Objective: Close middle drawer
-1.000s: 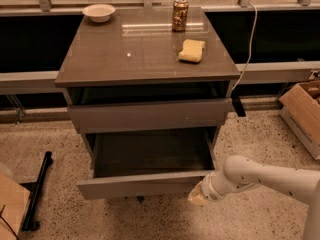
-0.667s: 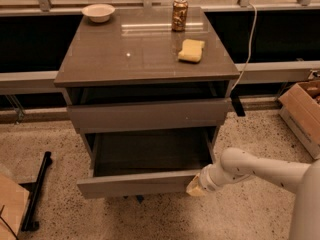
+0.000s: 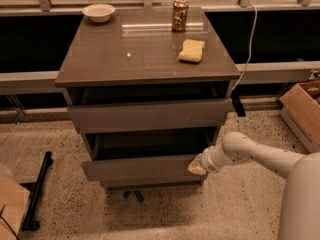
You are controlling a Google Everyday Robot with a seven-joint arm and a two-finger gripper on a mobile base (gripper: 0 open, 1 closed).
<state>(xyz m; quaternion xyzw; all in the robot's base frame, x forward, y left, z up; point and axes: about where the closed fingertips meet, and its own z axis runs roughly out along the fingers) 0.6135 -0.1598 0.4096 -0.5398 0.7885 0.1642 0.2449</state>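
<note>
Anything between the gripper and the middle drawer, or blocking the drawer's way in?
Nothing visible. The gripper sits at the right end of the middle drawer front, apparently touching it; the drawer's shadowed interior shows no object.

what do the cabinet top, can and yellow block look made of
Cabinet top: likely laminate or lacquered board, glossy with bright reflections. Can: metal, shiny sides. Yellow block: probably sponge foam, matte and soft-edged. The gripper is at the right end of the middle drawer front.

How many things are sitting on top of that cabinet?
3: a bowl back left, a can back right, a sponge nearer, right. The gripper is down at the middle drawer front.
</note>
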